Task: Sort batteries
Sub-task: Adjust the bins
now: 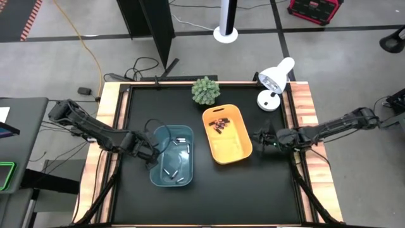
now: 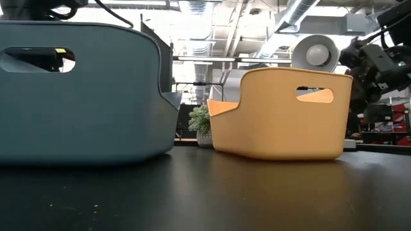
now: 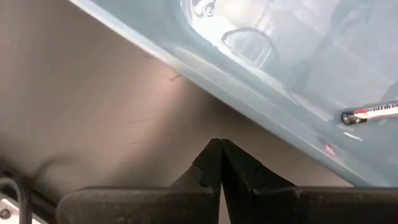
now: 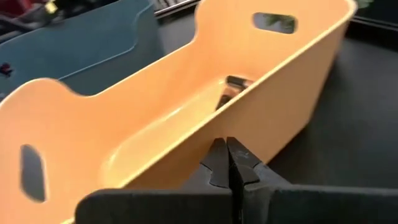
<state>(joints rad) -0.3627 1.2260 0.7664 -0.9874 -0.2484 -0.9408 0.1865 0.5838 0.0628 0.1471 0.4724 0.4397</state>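
Observation:
A blue bin [image 1: 171,156] stands at the table's middle left. It holds several pale batteries [image 1: 184,149], and one of them [image 3: 370,114] shows in the left wrist view. To its right stands an orange bin [image 1: 226,133] with several dark batteries [image 1: 219,123] at its far end [image 4: 234,84]. My left gripper [image 1: 150,154] is shut and points down just outside the blue bin's left wall [image 3: 249,106]. My right gripper [image 1: 256,137] is shut, nearly level, close beside the orange bin's right wall [image 4: 273,106]. Neither holds anything.
A small green plant [image 1: 205,90] and a white desk lamp [image 1: 275,82] stand at the table's far edge. A raised black frame [image 1: 302,107] runs round the black tabletop. The near quarter of the table [image 2: 205,192] lies bare in front of both bins.

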